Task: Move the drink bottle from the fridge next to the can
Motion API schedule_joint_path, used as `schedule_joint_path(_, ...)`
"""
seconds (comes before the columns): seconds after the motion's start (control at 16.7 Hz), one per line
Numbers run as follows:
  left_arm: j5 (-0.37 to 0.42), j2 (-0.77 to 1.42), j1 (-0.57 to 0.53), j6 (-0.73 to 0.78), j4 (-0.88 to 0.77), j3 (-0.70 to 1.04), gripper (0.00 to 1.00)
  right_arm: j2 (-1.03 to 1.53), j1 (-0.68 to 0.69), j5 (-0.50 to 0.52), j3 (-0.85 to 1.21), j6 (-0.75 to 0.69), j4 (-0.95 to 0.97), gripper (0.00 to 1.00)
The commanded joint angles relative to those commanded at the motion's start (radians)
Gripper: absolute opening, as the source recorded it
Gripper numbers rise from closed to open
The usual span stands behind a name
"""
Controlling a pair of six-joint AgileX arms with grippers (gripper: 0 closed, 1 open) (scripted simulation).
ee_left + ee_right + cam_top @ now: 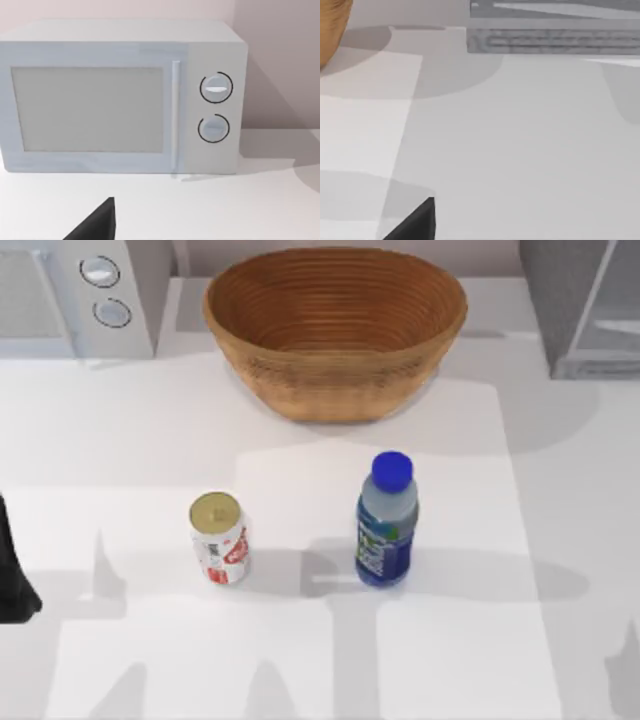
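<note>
From above, the drink bottle (387, 522) is seen upright on the white table (300, 660), to the right of the can (218, 538), near it but apart. A woven basket (335, 330) sits behind them, a white microwave (75, 295) at the far left, the fridge (585, 305) at the far right. The left arm (15, 575) is seen at the left edge, well left of the can; whether its gripper is open cannot be told.

In the left wrist view, the microwave is faced across bare table.

In the right wrist view, the fridge's base (552, 40) lies ahead; the right gripper's state cannot be told.
</note>
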Motion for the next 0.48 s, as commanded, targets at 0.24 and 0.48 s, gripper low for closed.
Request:
schedule_joint_path(0.24, 0.0, 0.0, 0.0, 0.0, 0.0, 0.0, 1.0, -0.156, 0.0, -0.001, 0.128, -0.003, -0.296, 1.0)
schedule_joint_path(0.48, 0.0, 0.0, 0.0, 0.0, 0.0, 0.0, 1.0, -0.248, -0.001, -0.002, 0.205, -0.006, -0.443, 1.0)
